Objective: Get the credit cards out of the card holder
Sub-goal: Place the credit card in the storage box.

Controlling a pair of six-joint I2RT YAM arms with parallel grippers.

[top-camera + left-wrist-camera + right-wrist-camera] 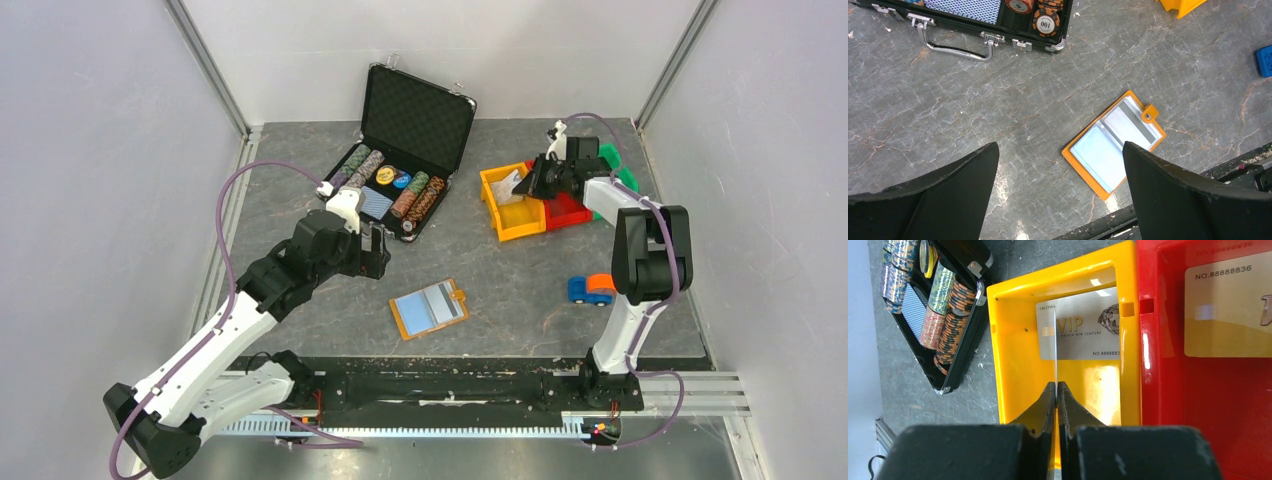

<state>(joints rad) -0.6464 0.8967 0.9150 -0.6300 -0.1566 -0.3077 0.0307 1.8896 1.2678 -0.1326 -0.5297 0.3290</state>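
From above, the small flat orange folding card holder (pixel 428 308) lies open on the grey stone-look desk (pixel 500 265), so its pockets face up and are easy to reach. The left gripper (pixel 378 252) hangs near the holder, just beside the black hard chip case (pixel 418 120). The right gripper (pixel 527 182) is well apart from the holder, over the yellow plastic bin (pixel 512 228).

The left wrist camera shows its gripper spread wide, likely ready to come down on the holder. A plain light blue plastic card (pixel 1098 156) and a pale grey card (pixel 1129 121) sit in the clear pockets, so the job is not done.

The right wrist camera shows its gripper pressed together. A thin pale card (pixel 1055 345), seen on its edge, sticks out from the tips. I think it is pinched there to go into the bin. A silver VIP card (pixel 1083 332) is inside that bin, and a gold card (pixel 1228 310) is in the red plastic bin (pixel 1168 405).
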